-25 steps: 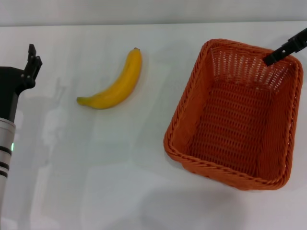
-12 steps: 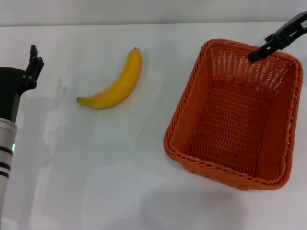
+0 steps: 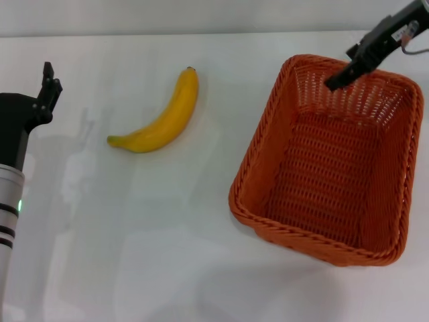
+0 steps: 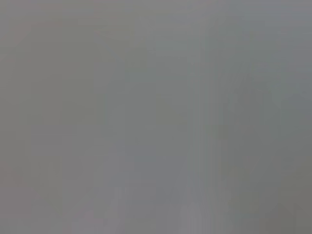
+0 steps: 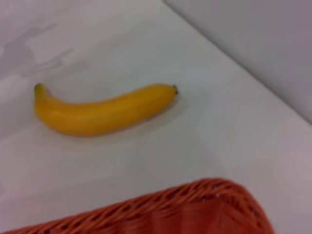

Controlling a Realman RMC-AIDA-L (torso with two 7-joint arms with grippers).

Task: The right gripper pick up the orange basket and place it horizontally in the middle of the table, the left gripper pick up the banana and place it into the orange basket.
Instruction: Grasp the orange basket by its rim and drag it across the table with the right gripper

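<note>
The orange basket [image 3: 328, 161] stands on the right of the white table [image 3: 167, 235], long side running away from me. My right gripper [image 3: 335, 82] reaches in from the far right and hangs over the basket's far rim, its tip above the inside of the far wall. The banana [image 3: 161, 117] lies left of the basket, touching nothing. The right wrist view shows the banana [image 5: 102, 114] beyond the basket's braided rim [image 5: 170, 209]. At the left edge my left gripper [image 3: 47, 80] is well clear of the banana. The left wrist view is plain grey.
A pale wall [image 3: 201, 13] runs along the table's far edge. Bare tabletop lies between the banana and the basket and all along the near side.
My right gripper has moved left along the basket's far rim, from its far right corner toward the middle. The left arm, banana and basket have stayed put.
</note>
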